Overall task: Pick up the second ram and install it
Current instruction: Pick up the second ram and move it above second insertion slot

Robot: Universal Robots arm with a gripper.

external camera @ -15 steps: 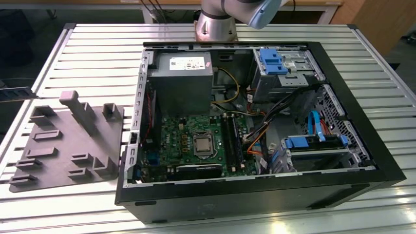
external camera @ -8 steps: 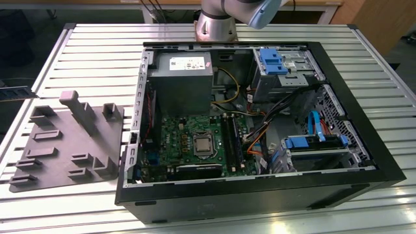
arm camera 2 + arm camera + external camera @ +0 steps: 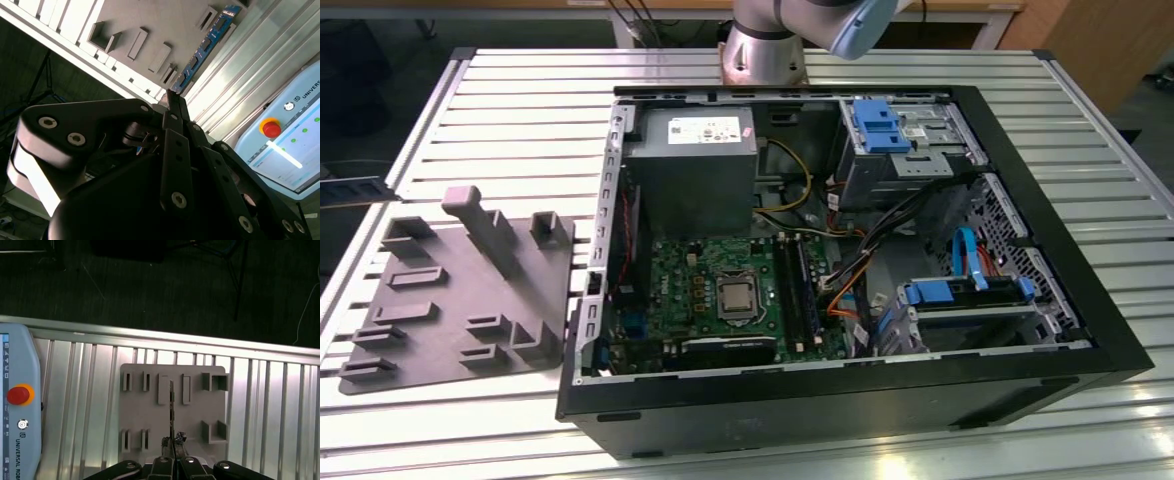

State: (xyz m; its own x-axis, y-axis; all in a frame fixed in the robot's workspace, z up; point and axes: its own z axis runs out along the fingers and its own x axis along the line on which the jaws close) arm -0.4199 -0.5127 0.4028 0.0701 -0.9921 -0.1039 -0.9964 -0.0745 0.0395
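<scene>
Second ram (image 3: 205, 46), a thin blue-and-black stick, is pinched at one end by jaws of the black gripper (image 3: 170, 96) above a pale grey moulded tray (image 3: 150, 410), likely for rigid carrying; black memory slots (image 3: 790, 282) lie five o'clock of the silver power-supply box (image 3: 690, 170)

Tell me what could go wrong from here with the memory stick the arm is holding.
One: the end effector pinches the RAM stick by one end, most of it sticking out, so it may tilt or slip. Two: orange cables lie right beside the motherboard's black memory slots in the open computer case; the stick could snag them or seat crooked.
</scene>
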